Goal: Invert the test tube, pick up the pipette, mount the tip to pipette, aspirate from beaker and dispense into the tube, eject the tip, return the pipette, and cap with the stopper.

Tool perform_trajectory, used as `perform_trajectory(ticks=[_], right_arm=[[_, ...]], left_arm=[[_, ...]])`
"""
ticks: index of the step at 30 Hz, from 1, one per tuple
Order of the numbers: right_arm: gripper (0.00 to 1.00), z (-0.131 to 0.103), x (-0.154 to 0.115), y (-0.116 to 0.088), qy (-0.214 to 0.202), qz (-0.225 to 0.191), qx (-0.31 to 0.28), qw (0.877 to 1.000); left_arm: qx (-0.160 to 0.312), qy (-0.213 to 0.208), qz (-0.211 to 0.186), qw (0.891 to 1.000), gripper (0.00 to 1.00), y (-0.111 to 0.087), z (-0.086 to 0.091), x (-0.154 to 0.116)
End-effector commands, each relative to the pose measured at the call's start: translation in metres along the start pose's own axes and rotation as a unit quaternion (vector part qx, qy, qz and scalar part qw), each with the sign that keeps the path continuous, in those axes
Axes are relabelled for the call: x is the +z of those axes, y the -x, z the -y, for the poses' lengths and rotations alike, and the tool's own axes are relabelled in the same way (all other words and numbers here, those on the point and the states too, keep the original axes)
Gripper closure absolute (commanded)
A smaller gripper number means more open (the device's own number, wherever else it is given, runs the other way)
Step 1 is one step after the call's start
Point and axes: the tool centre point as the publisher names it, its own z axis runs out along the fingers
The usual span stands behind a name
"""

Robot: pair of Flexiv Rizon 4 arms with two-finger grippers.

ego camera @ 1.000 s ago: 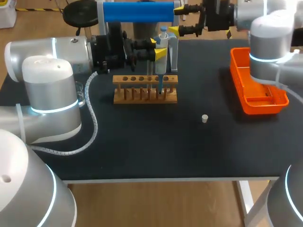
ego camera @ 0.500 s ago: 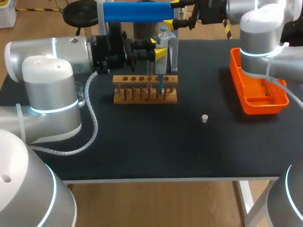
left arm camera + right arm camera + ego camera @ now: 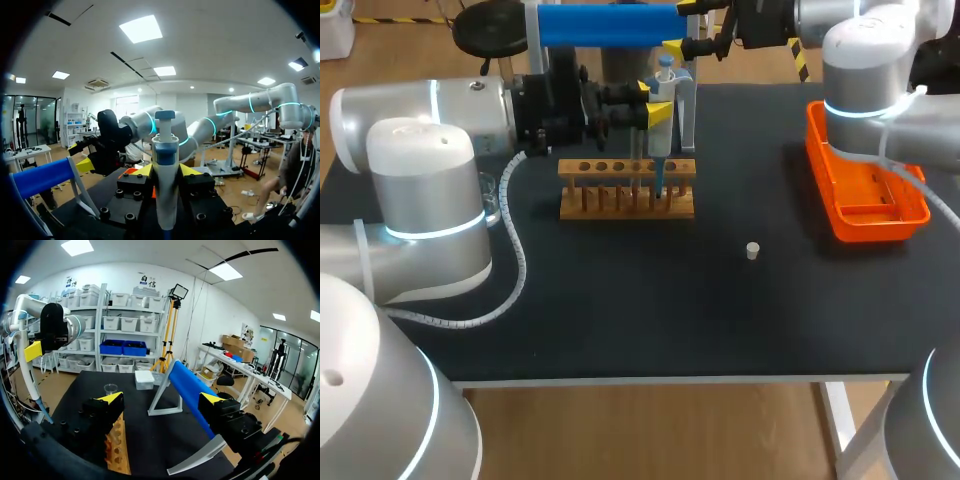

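My left gripper (image 3: 654, 101) is shut on the grey and blue pipette (image 3: 662, 95) and holds it upright above the wooden rack (image 3: 626, 190). The pipette's blue tip (image 3: 658, 180) hangs in the air near the rack's right end. In the left wrist view the pipette (image 3: 165, 165) stands between my yellow fingertips (image 3: 142, 171). My right gripper (image 3: 686, 28) is open at the back of the table, by the right end of the blue pipette stand (image 3: 610, 25). Its view has the stand (image 3: 187, 390) ahead of its gripper (image 3: 161, 398). The white stopper (image 3: 752, 250) lies alone on the mat.
An orange tray (image 3: 865, 185) sits at the right edge. A glass beaker (image 3: 491, 200) stands at the left, half hidden behind my left arm, and shows small beyond the rack (image 3: 110, 388). A white box (image 3: 144, 380) sits at the table's far end.
My right arm has shifted slightly to the left, taking its open gripper beside the blue stand's end. The left arm and pipette have kept still.
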Motion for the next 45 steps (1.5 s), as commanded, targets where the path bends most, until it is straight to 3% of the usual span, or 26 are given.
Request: perform_trajectory(ticks=[1, 21, 45], right_arm=[[0.0, 0.0, 0.0, 0.001, -0.001, -0.001, 0.0, 1.0], [0.0, 0.003, 0.006, 0.006, -0.004, 0.004, 0.003, 1.0], [0.0, 0.03, 0.026, 0.003, -0.033, 0.031, 0.009, 0.999]], left_arm=[[0.001, -0.002, 0.0, 1.0, 1.0, 0.0, -0.001, 0.001], [0.001, -0.002, 0.0, 1.0, 1.0, 0.0, -0.001, 0.001], [0.001, -0.002, 0.0, 1.0, 1.0, 0.0, -0.001, 0.001]])
